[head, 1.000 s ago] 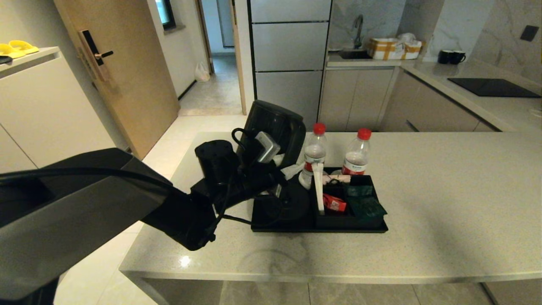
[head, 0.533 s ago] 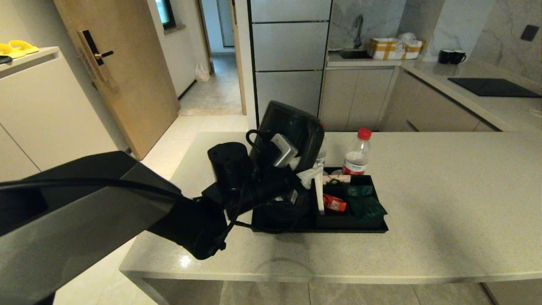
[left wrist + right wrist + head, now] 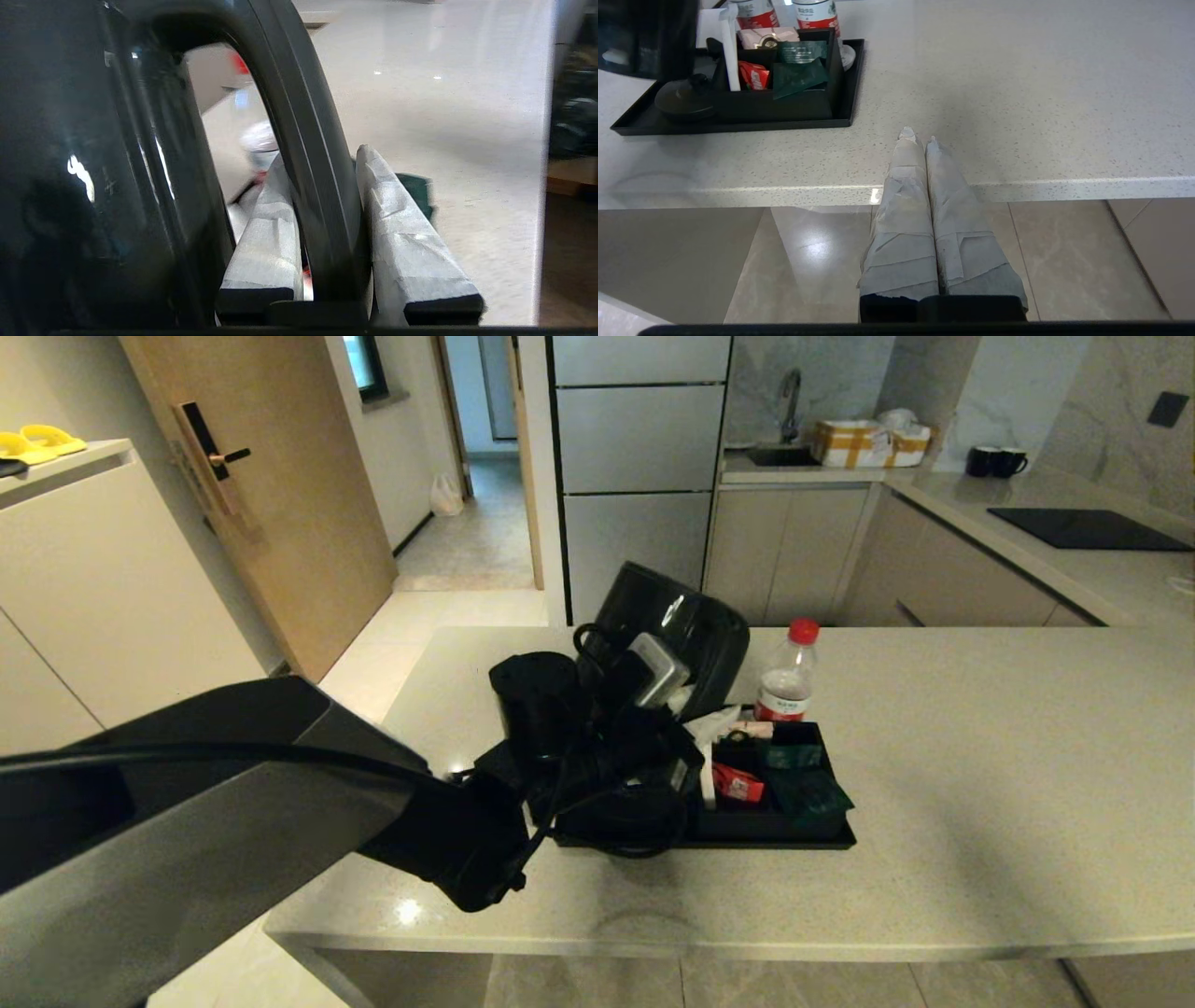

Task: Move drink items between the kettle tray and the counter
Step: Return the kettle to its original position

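Observation:
The black kettle (image 3: 677,630) hangs tilted above the left part of the black kettle tray (image 3: 803,841). My left gripper (image 3: 698,717) is shut on the kettle's side handle (image 3: 317,186); its taped fingers (image 3: 402,233) press either side of the handle beside the kettle body (image 3: 70,163). The round kettle base (image 3: 684,98) sits bare on the tray. Two red-capped water bottles (image 3: 754,14) (image 3: 817,11) stand at the tray's far edge; the head view shows only one bottle (image 3: 787,677), as the kettle hides the other. My right gripper (image 3: 917,135) is shut and empty at the front edge of the counter (image 3: 980,784).
The tray's boxed section holds green sachets (image 3: 798,784), a red sachet (image 3: 738,782) and a white upright strip (image 3: 733,51). A second counter with a black cooktop (image 3: 1088,527) runs along the back right. My left arm (image 3: 233,821) spans the counter's left front.
My left arm has carried the kettle to the right over the tray; it now hides the left bottle in the head view.

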Robot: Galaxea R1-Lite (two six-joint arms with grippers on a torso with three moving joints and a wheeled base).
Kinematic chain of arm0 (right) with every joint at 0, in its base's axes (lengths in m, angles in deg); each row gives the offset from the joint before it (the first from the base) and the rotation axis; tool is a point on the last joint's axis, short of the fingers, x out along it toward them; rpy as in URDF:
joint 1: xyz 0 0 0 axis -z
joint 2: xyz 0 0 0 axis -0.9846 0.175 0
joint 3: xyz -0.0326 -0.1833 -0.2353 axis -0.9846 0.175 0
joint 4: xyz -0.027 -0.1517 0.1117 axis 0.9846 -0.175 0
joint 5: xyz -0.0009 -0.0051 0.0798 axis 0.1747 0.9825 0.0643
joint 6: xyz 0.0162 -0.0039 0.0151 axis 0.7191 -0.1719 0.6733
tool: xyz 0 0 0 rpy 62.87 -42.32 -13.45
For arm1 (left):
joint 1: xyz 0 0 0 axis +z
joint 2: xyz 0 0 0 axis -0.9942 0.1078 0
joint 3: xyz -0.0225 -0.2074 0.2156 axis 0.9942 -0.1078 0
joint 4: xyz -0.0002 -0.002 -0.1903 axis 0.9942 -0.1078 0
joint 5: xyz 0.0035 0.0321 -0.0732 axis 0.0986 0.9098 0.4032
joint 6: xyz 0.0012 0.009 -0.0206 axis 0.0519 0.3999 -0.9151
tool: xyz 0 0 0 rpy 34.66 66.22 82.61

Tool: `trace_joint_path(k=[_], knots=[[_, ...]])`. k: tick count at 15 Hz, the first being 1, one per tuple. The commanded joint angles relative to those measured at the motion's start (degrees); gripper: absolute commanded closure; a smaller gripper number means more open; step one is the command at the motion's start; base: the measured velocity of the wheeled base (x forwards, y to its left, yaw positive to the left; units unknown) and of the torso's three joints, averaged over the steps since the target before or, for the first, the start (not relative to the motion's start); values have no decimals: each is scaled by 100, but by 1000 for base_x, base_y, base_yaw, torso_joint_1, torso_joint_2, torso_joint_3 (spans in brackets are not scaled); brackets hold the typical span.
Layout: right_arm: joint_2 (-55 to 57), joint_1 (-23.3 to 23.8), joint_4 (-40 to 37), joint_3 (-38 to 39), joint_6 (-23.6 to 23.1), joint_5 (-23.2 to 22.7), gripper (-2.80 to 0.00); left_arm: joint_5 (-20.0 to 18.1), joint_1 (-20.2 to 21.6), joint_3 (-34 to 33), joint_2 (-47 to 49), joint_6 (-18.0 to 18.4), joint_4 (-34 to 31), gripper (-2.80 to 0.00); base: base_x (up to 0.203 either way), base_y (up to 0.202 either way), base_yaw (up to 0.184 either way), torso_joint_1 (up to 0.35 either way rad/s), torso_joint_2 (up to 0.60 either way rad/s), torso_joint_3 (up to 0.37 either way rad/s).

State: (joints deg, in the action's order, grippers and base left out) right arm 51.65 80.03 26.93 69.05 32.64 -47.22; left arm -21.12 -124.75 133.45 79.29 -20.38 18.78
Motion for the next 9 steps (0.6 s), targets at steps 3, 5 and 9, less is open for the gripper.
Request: trace_joint_path(k=[3, 5, 9], knots=[[-9, 7, -1, 0, 0, 0, 0, -1, -90, 173, 335, -9, 35, 0, 0, 0, 0, 0, 0, 0], [-9, -2, -1, 0, 0, 0, 0, 44, -225, 176, 533, -9, 50, 0, 0, 0, 0, 0, 0, 0], [-9, -2, -1, 0, 0, 0, 0, 72, -237, 146, 622, -9, 79, 0, 0, 0, 0, 0, 0, 0]])
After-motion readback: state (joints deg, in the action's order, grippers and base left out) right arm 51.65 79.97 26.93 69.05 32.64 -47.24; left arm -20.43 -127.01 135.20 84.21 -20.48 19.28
